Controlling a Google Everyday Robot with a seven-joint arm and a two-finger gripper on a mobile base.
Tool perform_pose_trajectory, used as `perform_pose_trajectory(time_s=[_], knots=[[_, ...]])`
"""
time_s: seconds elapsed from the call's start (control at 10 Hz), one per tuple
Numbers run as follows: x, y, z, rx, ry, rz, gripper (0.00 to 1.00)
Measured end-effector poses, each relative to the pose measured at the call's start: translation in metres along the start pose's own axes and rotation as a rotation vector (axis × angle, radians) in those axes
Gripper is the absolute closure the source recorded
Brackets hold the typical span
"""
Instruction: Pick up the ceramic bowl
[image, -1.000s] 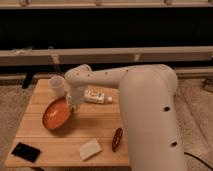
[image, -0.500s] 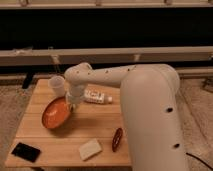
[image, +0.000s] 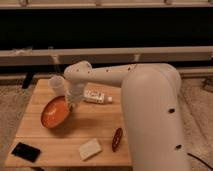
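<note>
Change since earlier: the ceramic bowl (image: 55, 112) is tilted much as before; a second ago it was already held at the gripper. The arm has been drawn slightly up.

Gripper: the gripper (image: 71, 102) is placed at the right rim of the ceramic bowl, below the arm's wrist joint and just left of the bottle. It is clamped on the bowl's rim, with the bowl held at a tilt.

Ceramic bowl: an orange-red glossy bowl with a darker rim is seen over the left-centre of the wooden table (image: 100, 130). It is tilted, its opening turned toward the camera and the left, and its right edge is raised at the gripper. Whether its lower left edge is touching the tabletop cannot be told.

Arm: a large white arm (image: 150, 110) is extended from the lower right across the table toward the left.

Cup: a small translucent cup (image: 56, 84) is stood upright just behind the bowl, near the table's back left.

Bottle: a white bottle (image: 96, 96) is laid on its side, just right of the gripper.

Dark red disc: it (image: 117, 139) is seen near the front right edge, beside the arm.

Pale block: a sponge-like block (image: 90, 148) is laid at the front centre.

Black device: a flat black object (image: 26, 151) is laid at the front left corner.
</note>
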Motion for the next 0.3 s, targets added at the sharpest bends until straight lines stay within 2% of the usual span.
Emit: perform_pose_trajectory(time_s=[0.3], knots=[[0.0001, 0.002, -0.0039, -0.004, -0.001, -0.004, 0.96]])
